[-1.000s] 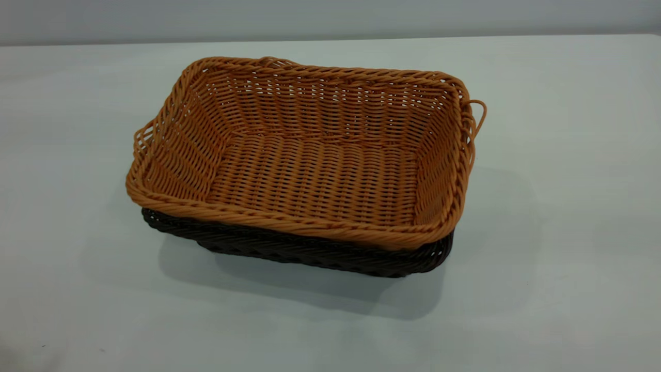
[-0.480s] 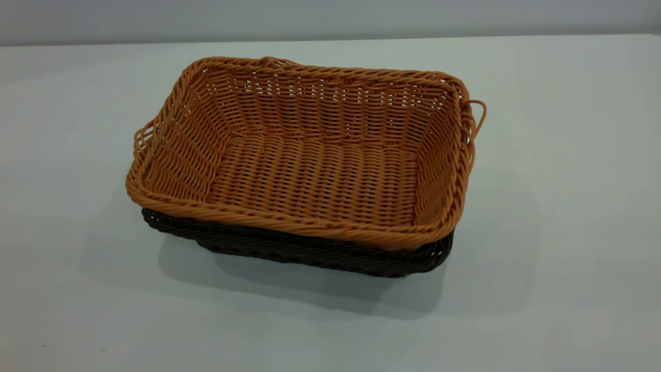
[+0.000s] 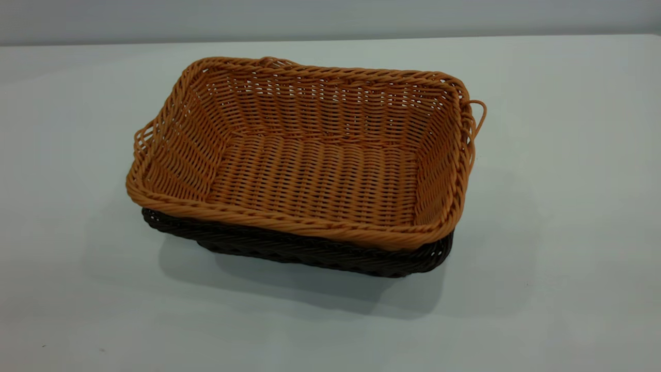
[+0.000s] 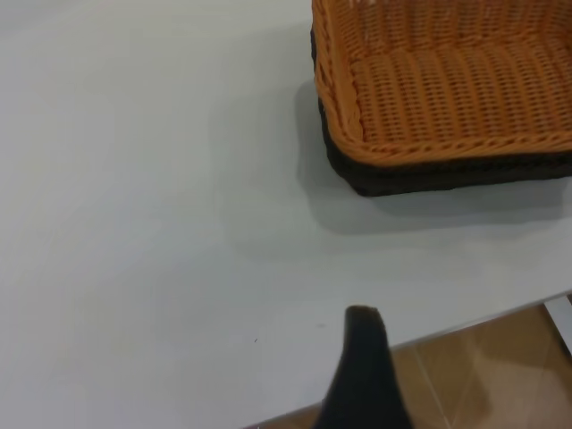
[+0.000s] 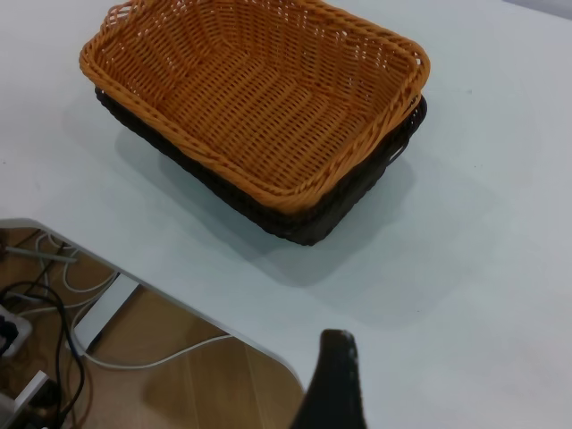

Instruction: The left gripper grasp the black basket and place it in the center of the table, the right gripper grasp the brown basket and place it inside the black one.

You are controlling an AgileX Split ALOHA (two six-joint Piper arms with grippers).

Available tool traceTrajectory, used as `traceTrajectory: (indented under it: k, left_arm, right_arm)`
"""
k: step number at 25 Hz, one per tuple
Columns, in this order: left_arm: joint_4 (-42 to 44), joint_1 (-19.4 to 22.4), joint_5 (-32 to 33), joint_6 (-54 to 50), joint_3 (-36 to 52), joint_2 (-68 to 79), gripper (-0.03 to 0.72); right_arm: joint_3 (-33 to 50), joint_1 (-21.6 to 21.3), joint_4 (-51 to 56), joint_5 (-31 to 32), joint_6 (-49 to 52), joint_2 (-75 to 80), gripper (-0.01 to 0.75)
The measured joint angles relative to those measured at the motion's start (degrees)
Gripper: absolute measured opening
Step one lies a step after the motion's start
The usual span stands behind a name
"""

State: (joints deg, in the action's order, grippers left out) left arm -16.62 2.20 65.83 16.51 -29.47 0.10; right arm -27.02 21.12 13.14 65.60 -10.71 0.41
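The brown basket (image 3: 310,160) sits nested inside the black basket (image 3: 310,253) in the middle of the white table (image 3: 557,232). Only the black basket's dark rim and lower wall show beneath the brown one. Both baskets also show in the left wrist view (image 4: 447,80) (image 4: 429,174) and in the right wrist view (image 5: 259,89) (image 5: 304,223). Neither gripper is in the exterior view. The left gripper (image 4: 362,323) shows as a black tip over the table's edge, well away from the baskets. The right gripper (image 5: 338,347) shows as a black tip over the table's edge, also apart from them.
The table's edge runs close to each gripper (image 4: 465,326) (image 5: 179,304). Wooden floor (image 4: 500,375) lies beyond it. Cables and a white frame (image 5: 63,304) lie on the floor below the table's corner in the right wrist view.
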Motion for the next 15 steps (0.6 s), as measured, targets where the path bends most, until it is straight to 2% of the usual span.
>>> traceTrajectory:
  k: [10,12,15]
  left_arm:
    - [6.8,0.0,-0.7,-6.8,1.4,-0.6,0.509]
    - [6.8,0.0,-0.7,-6.9,1.4,-0.6,0.509]
    - [6.8,0.0,-0.7,-7.1,1.4,-0.6,0.509]
  right_arm:
    - [0.0,-0.2,0.0,0.0,0.0,0.0,0.583]
    - [0.0,-2.9,0.2,0.1,0.0,0.0,0.583]
    - [0.0,-11.3,0.3,0.1,0.0,-0.1,0.583]
